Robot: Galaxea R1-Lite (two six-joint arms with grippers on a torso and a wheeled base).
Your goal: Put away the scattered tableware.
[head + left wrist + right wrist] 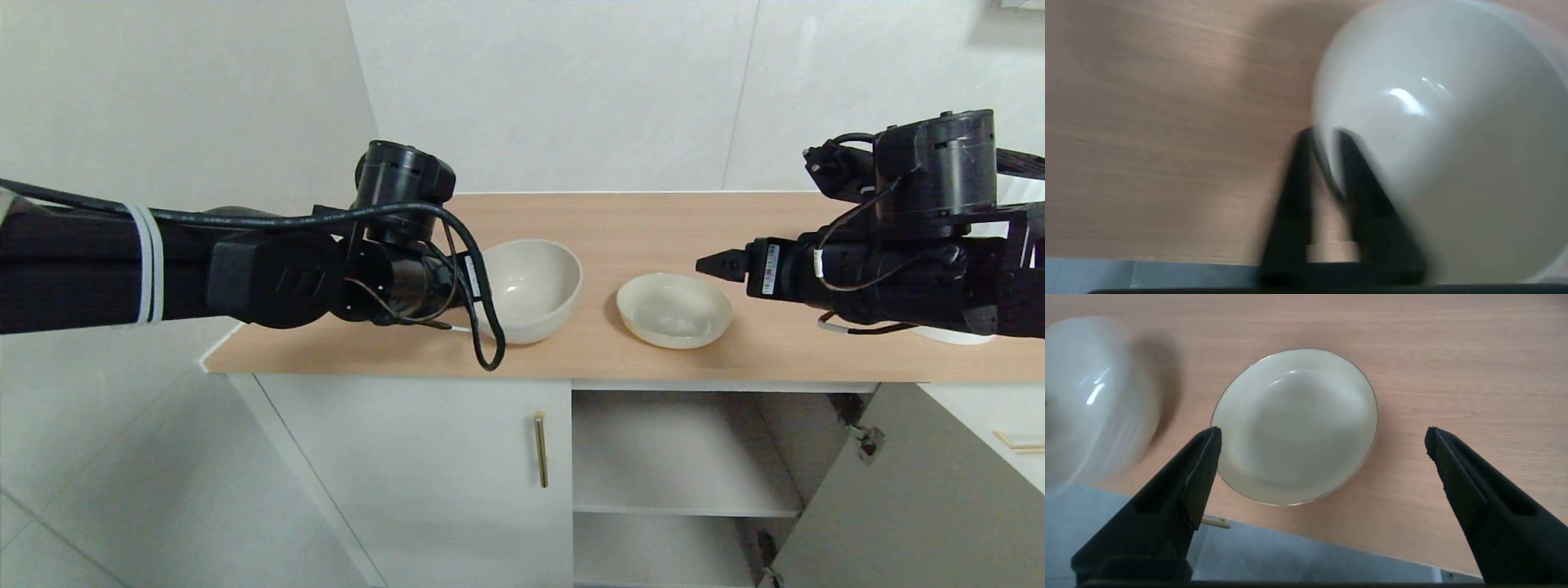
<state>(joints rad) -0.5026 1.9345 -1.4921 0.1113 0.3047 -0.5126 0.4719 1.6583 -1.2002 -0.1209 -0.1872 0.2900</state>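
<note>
Deep bowl (531, 282): rim pinched by left tool (1323, 140) | shallow bowl (1294, 425): just ahead of spread right tool (1323, 439)

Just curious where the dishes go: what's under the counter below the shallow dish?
An open cupboard with a white shelf; no dishes show on it. The closed left door hides whatever sits behind.

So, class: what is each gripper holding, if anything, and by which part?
The left gripper pinches the deep bowl by its rim; the right gripper is open, holding nothing.
</note>
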